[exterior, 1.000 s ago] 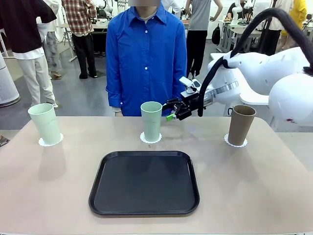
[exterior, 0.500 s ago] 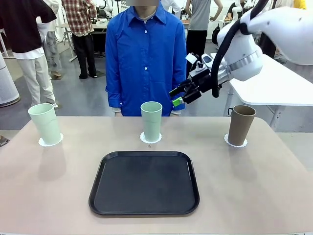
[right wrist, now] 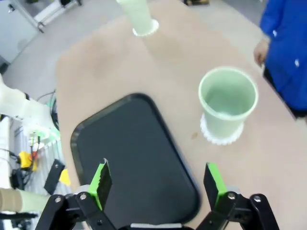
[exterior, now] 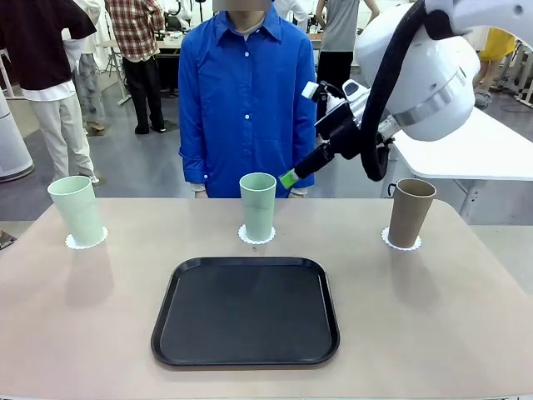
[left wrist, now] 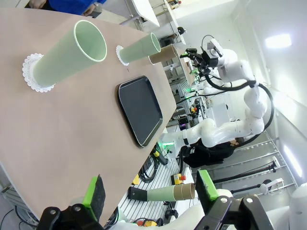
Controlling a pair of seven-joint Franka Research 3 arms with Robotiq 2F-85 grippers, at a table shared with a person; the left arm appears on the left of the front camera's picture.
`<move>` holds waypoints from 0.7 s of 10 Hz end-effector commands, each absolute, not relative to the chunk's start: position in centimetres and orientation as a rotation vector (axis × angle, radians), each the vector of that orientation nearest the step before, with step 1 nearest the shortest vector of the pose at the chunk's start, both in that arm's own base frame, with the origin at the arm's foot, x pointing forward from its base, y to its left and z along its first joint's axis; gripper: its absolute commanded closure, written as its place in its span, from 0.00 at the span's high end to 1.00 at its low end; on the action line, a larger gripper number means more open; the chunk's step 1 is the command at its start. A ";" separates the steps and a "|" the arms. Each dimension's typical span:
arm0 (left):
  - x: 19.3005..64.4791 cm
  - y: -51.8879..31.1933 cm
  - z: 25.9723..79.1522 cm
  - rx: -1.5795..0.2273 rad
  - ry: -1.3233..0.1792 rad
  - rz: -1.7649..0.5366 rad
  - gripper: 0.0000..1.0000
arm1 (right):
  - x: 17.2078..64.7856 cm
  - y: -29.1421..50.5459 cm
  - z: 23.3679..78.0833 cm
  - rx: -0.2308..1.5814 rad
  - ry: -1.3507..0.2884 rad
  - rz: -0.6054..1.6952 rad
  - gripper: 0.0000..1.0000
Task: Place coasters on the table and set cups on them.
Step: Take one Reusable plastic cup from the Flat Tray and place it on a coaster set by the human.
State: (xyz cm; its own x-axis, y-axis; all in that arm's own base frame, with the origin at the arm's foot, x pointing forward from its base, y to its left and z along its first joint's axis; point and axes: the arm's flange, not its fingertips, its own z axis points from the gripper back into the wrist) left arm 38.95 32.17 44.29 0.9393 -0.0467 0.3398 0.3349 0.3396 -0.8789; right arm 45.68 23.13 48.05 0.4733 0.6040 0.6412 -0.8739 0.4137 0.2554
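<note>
Three cups each stand upright on a white scalloped coaster on the beige table [exterior: 466, 333]: a mint cup [exterior: 77, 210] on the left coaster [exterior: 86, 242], a mint cup [exterior: 258, 206] on the middle coaster [exterior: 256, 237], and a brown cup [exterior: 410, 212] on the right coaster [exterior: 400, 242]. My right gripper [exterior: 291, 177] hangs open and empty in the air, above and right of the middle cup [right wrist: 225, 103]. Its fingers [right wrist: 100, 182] are spread wide. My left gripper [left wrist: 151, 189] is open and empty, off the table's left end, facing the left mint cup [left wrist: 72, 52].
A black tray [exterior: 246, 311] lies empty at the front middle of the table. A person in a blue shirt [exterior: 246, 100] stands close behind the far edge, one hand [right wrist: 261, 50] near the middle cup. The right arm's white links [exterior: 433, 75] hang over the right rear.
My right gripper has risen from beside the middle cup's rim and swung up and toward the front. The cups and coasters have stayed put.
</note>
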 end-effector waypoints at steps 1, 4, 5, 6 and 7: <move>38.8 32.2 44.5 -1.197 -0.274 -0.248 1.00 | 44.2 24.3 49.2 0.528 -0.385 0.889 1.00; 38.8 32.2 44.5 -1.197 -0.274 -0.248 1.00 | 44.9 24.1 49.3 0.443 -0.254 0.851 1.00; 38.8 32.2 44.5 -1.197 -0.274 -0.248 1.00 | 43.5 24.0 49.0 0.461 -0.361 0.864 1.00; 38.8 32.2 44.5 -1.197 -0.274 -0.248 1.00 | 43.5 24.0 49.0 0.461 -0.361 0.864 1.00; 38.8 32.2 44.5 -1.197 -0.274 -0.248 1.00 | 43.5 24.0 49.0 0.461 -0.361 0.864 1.00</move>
State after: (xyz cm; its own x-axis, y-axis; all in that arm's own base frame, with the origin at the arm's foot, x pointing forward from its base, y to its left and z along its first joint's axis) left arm 38.94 32.17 44.29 0.9393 -0.0467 0.3398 0.3349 0.3396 -0.8789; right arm 43.79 24.06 49.11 0.6169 0.6486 0.4458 -0.7803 0.5778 0.2392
